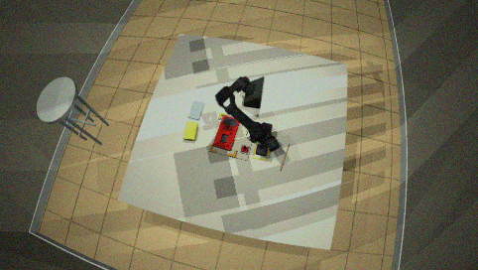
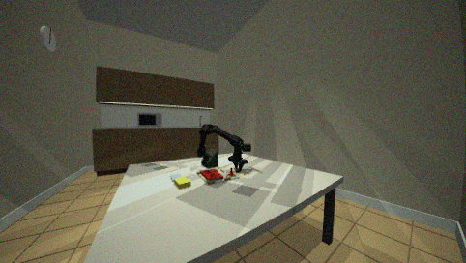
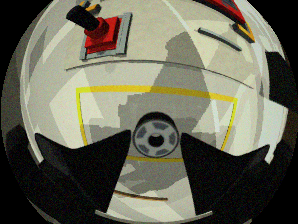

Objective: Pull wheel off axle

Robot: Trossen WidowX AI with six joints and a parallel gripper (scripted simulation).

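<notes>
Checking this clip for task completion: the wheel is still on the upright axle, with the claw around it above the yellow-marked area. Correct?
Not quite. The wheel is off the upright axle, which stands bare on its red base in the wrist view. The claw is around the wheel above the yellow-marked area.

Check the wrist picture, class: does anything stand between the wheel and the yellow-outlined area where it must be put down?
Nothing visible does. The wheel sits between the gripper fingers, already over the marked area, whose near line runs just behind it. The axle base stands apart, farther off.
</notes>
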